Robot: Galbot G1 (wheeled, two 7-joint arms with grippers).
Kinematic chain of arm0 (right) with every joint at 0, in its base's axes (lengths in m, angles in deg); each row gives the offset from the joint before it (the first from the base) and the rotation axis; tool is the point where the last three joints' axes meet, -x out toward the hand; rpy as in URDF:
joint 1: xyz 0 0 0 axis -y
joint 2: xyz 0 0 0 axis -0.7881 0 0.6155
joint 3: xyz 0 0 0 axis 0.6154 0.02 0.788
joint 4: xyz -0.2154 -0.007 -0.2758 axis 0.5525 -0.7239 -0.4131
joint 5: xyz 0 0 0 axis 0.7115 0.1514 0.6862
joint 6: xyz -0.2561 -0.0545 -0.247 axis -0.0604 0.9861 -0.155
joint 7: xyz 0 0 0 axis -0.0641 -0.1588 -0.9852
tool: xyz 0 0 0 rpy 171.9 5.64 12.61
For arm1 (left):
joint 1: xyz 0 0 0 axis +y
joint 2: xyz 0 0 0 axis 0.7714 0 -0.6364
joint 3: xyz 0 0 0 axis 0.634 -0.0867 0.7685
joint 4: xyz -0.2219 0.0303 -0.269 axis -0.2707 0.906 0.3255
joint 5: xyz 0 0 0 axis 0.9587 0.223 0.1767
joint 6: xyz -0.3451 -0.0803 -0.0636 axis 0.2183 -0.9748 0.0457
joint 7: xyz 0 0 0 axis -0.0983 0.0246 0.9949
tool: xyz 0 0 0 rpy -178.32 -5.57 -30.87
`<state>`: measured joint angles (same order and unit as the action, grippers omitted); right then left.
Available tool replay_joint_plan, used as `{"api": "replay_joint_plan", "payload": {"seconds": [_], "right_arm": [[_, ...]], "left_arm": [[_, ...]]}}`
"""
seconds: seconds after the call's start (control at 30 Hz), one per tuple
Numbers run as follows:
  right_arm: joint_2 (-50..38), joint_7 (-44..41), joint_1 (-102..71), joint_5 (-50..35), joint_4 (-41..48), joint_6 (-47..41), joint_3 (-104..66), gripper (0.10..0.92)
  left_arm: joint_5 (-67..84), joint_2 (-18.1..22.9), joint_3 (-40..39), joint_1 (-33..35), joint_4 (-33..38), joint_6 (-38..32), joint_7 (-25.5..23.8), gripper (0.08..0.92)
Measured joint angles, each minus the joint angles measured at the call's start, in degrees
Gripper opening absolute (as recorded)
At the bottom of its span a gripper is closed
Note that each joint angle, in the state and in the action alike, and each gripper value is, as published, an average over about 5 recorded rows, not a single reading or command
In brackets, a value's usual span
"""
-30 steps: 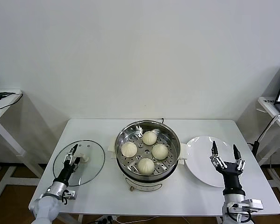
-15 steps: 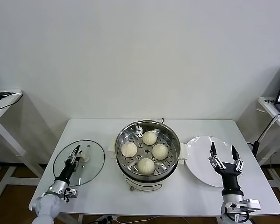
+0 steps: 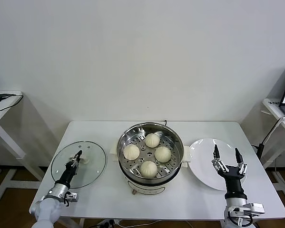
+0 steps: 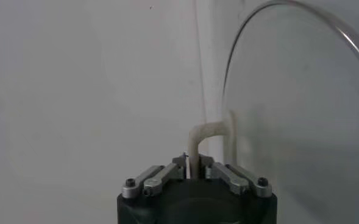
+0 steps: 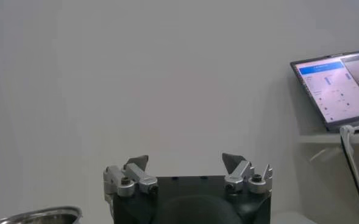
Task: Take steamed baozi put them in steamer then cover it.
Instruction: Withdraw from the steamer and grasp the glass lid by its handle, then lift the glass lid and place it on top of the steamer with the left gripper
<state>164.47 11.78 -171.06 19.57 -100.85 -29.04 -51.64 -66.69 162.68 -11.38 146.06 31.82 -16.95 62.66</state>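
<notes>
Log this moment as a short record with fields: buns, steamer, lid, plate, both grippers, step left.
baozi: four baozi on the perforated tray
steamer: steamer mid-table, uncovered
cover: cover on the robot's left of the steamer, its handle pinched
left gripper: left gripper shut on the handle
right gripper: right gripper open, over the white plate, holding nothing
step left: cover onto steamer

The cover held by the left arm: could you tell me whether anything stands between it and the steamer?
Nothing visible does. The left gripper is shut on the cover, left of the steamer; only bare table lies between. The four baozi sit below the rim.
</notes>
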Motion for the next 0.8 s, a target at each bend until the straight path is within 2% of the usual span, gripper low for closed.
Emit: {"api": "replay_joint_plan", "payload": {"seconds": [0.33, 0.6, 0.8], "right_arm": [[-0.1, 0.0, 0.6, -0.4, -0.2, 0.0, 0.0, 0.823], [0.0, -0.1, 1.3, -0.5, 0.0, 0.1, 0.7, 0.823], [0.5, -0.2, 1.4, -0.4, 0.0, 0.3, 1.1, 0.823]], "left_arm": [[6.8, -2.3, 1.3, 6.3, 15.1, 4.7, -3.6, 0.189], [15.6, -7.4, -1.1, 12.9, 32.0, 15.0, -11.1, 0.189], [18.8, -10.7, -7.6, 14.1, 42.2, 25.0, -18.0, 0.189]]}}
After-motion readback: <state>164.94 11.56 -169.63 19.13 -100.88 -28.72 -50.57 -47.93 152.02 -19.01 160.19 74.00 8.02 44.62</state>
